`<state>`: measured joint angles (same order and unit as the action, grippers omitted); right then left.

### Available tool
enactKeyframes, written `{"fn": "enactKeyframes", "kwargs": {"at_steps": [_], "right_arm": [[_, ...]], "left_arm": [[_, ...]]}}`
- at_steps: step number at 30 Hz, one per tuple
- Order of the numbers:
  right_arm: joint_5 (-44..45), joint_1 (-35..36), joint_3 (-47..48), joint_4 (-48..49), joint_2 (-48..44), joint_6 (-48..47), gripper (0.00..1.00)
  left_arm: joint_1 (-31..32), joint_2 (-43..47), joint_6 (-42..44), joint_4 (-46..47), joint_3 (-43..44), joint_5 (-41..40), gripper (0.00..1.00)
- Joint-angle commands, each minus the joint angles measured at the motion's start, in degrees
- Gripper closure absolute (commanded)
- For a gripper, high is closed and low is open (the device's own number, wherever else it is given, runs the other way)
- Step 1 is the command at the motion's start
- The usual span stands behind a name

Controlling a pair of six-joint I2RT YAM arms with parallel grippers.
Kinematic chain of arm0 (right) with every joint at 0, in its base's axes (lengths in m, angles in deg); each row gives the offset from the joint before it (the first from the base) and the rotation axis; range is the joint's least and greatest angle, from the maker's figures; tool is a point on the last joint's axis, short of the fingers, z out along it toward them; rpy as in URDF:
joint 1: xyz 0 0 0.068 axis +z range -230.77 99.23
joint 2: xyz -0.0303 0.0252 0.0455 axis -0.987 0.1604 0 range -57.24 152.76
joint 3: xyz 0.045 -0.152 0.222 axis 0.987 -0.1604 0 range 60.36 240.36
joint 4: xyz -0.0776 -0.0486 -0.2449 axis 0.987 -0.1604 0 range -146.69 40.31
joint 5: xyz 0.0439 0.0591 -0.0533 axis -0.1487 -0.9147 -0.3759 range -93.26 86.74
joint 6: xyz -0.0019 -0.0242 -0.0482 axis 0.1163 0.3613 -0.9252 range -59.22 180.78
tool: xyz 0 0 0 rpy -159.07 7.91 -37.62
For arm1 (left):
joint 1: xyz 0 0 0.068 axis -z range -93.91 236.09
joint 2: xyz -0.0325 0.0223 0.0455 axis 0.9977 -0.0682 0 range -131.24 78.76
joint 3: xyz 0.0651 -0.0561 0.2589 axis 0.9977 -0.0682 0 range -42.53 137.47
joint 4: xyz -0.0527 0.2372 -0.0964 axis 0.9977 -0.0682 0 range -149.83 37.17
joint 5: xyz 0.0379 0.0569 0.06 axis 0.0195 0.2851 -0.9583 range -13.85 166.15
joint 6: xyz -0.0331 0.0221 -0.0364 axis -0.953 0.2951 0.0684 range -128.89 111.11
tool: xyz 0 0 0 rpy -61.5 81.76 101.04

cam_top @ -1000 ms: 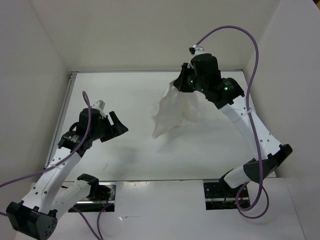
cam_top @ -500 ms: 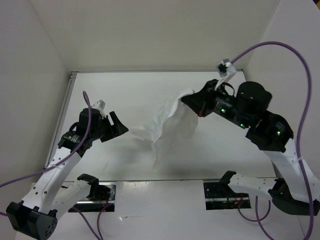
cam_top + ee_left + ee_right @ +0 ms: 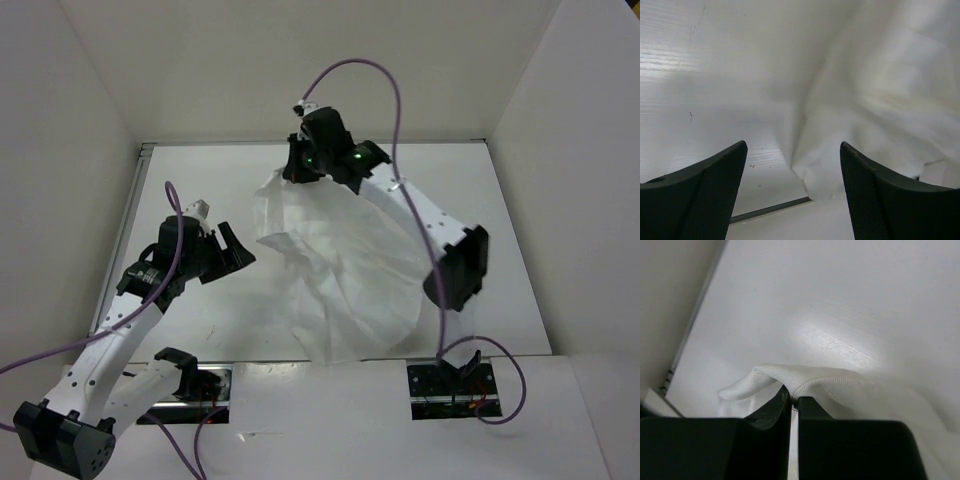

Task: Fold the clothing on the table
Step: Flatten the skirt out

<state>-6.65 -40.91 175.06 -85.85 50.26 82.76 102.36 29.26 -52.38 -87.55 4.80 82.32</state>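
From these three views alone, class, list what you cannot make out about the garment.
Top view: the right arm covers part of the garment; whether its lower end touches the table is unclear.
Left wrist view: the garment runs off the top and right edges.
Right wrist view: the right pincer, shut on a fold, hides the rest.

the left gripper (image 3: pixel 792 146) is wide open, with nothing between its two black fingers (image 3: pixel 710 192). the white clothing (image 3: pixel 880 100) fills the right side, soft and full of folds. one corner of it hangs down between the fingers. the white table (image 3: pixel 700 75) shows on the left, with a few tiny dark specks.
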Motion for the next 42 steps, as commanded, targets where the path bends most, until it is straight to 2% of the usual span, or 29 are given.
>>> {"fn": "enactKeyframes", "kwargs": {"at_steps": [1, 3, 4, 5, 6, 8, 12, 14, 19, 22, 23, 25, 28, 35, 42], "right_arm": [[-0.2, -3.72, 13.68, -3.71, 9.71, -0.54, 0.93], [-0.81, -4.87, 27.55, -8.11, 19.96, -0.53, 0.78], [-0.82, -5.57, 33.34, -11.01, 23.33, -0.53, 0.6], [-0.82, -5.58, 44.28, -16.26, 26.41, -0.53, 0.6], [-0.82, -6.36, 47.87, -17.7, 30.27, -0.53, 0.6], [-2.67, -7.59, 57.94, -21.82, 32.84, -0.53, 0.52], [-2.67, -8.74, 56.0, -23.16, 31.46, -0.53, 0.5], [-0.48, -9.36, 55.11, -23.95, 30.66, -0.53, 0.5], [6.81, -9.36, 51.78, -27.9, 28.64, -1.06, 0.48], [12.44, -9.36, 49.68, -31.68, 28.12, -0.01, 0.48], [15.67, -9.36, 47.23, -32.21, 26.46, 0.0, 0.48], [16.41, -9.36, 41.96, -30.65, 24.43, 0.0, 0.48], [17.02, -9.36, 36.05, -29.32, 20.04, 0.0, 0.47], [18.86, -9.36, 19.29, -24.75, 8.54, -1.06, 0.45], [18.87, -9.36, 11.96, -22.64, 5.44, -1.59, 0.44]], "left_arm": [[-1.15, -0.51, 0.68, 1.06, 1.09, -0.99, 0.18], [-1.16, -1.12, 0.68, 1.67, 1.79, -0.99, 0.18], [-1.16, -1.13, 0.68, 1.67, 1.8, -0.99, 0.18], [-1.16, -1.13, 0.68, 1.67, 2.41, -0.99, 0.18], [-1.16, -1.65, 0.68, 2.28, 2.41, -0.99, 0.18], [-1.16, -2.71, 1.2, 2.82, 2.41, -0.99, 0.18], [-1.16, -9.62, 0.6, 4.66, 1.1, -2.29, 0.18], [-1.16, -13.85, -1.33, 6.06, 1.71, -3.8, 0.22], [-1.16, -18.79, -5.38, 17.3, 6.8, -10.9, 0.2], [-1.16, -26.07, -3.98, 21.27, 14.34, -13.11, 0.2], [-1.16, -34.36, -1.71, 21.79, 19.24, -13.12, 0.19], [-1.16, -39.34, -1.0, 22.67, 24.97, -13.12, 0.17], [-1.16, -47.69, -0.99, 26.8, 27.98, -13.63, 0.17], [-0.1, -54.74, -2.13, 29.53, 30.62, -19.78, 0.21], [-0.63, -58.69, -2.13, 31.81, 31.95, -17.87, 0.27]]}}
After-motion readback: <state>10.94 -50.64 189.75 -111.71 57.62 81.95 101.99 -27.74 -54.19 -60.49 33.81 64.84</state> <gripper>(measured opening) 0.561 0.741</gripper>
